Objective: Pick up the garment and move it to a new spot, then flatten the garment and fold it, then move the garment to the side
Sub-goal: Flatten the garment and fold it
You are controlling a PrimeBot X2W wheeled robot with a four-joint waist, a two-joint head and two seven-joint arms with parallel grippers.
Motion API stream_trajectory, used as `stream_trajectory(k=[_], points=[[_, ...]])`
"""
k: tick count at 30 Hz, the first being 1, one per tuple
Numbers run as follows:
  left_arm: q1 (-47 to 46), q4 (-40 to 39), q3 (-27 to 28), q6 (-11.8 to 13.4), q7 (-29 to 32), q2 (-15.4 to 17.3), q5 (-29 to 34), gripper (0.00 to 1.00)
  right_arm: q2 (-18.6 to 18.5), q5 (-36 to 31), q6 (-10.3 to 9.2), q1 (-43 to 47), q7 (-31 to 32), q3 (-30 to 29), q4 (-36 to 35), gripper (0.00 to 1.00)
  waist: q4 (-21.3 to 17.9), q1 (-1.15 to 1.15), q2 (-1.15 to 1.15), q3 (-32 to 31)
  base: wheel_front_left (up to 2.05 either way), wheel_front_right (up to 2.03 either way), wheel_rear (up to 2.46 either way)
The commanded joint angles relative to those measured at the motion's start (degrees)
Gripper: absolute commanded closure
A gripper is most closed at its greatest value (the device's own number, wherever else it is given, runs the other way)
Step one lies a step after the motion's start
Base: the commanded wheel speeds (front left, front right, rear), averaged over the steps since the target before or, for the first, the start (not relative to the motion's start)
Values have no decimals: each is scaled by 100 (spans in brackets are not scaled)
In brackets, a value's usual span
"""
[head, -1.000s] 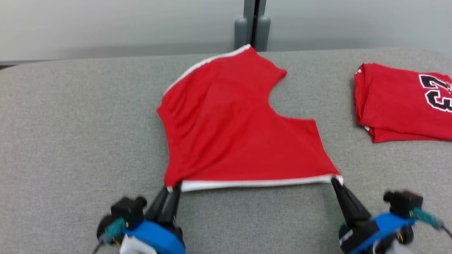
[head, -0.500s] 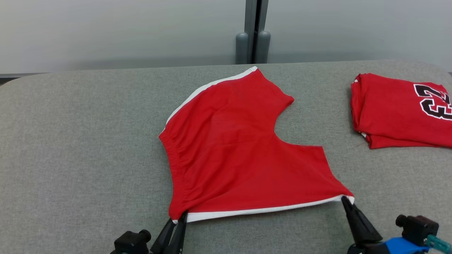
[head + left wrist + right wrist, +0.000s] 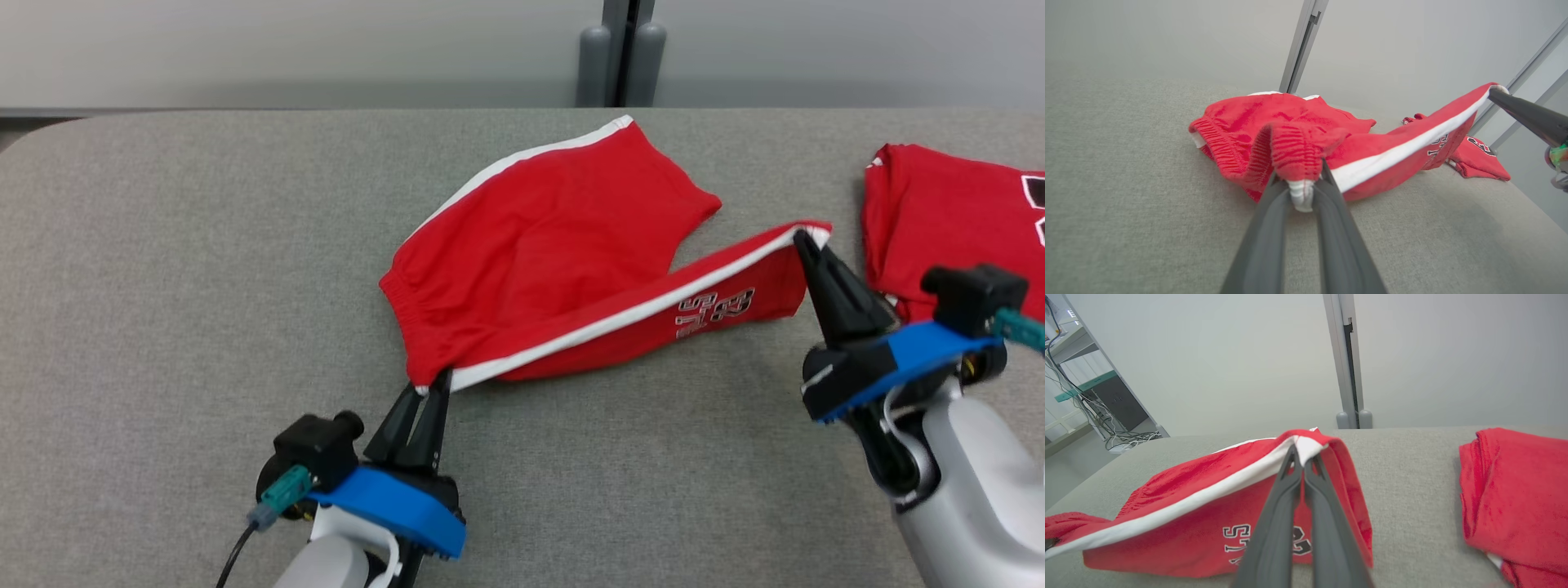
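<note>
Pinching one garment (image 3: 555, 245), left hand (image 3: 430, 382) and right hand (image 3: 804, 238); one jersey (image 3: 939, 212) nearby

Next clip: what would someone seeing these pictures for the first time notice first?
The red shorts in the middle of the grey table draw the eye: one white-trimmed edge is lifted and stretched between the left tool, pinching the near corner, and the right tool, pinching the raised far corner. A folded red jersey lies at the table's right edge.
</note>
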Motion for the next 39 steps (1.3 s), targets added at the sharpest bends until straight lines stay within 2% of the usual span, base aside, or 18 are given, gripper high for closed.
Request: stream_trajectory(k=[1, 14, 24, 25, 26, 27, 33, 39], points=[[-194, 38, 55, -5, 0, -22, -27, 100, -45, -38, 1, -295, 8, 42, 142, 100, 149, 0, 0, 177, 0, 0, 0], [-2007, 962, 163, -112, 79, -378, -197, 100, 143, -192, 1, -3414, -37, 492, 2791, 100, 752, 0, 0, 1206, 0, 0, 0], [-2970, 1794, 22, -211, -34, -528, -301, 100, 295, -386, 1, -4757, -384, 801, 4473, 100, 966, 0, 0, 1698, 0, 0, 0], [-3030, 1848, -22, -219, -45, -535, -253, 64, 311, -386, 1, -4831, -431, 811, 4594, 100, 975, 0, 0, 1722, 0, 0, 0], [-3083, 1900, -52, -216, -68, -543, -223, 0, 331, -391, 1, -4890, -474, 831, 4686, 51, 982, 0, 0, 1735, 0, 0, 0], [-3117, 1940, -62, -197, -87, -549, -203, 0, 358, -377, 1, -4927, -488, 851, 4797, 0, 988, 0, 0, 1742, 0, 0, 0], [-2979, 1911, -77, -109, -125, -576, 64, 0, 386, -280, 1, -4778, -650, 1054, 5095, 0, 993, 0, 0, 1541, 0, 0, 0], [-2218, 1001, 352, 81, -125, -391, 539, 0, 122, -208, 1, -4395, -730, 1377, 5158, 0, 1036, 0, 0, 1242, 0, 0, 0]])
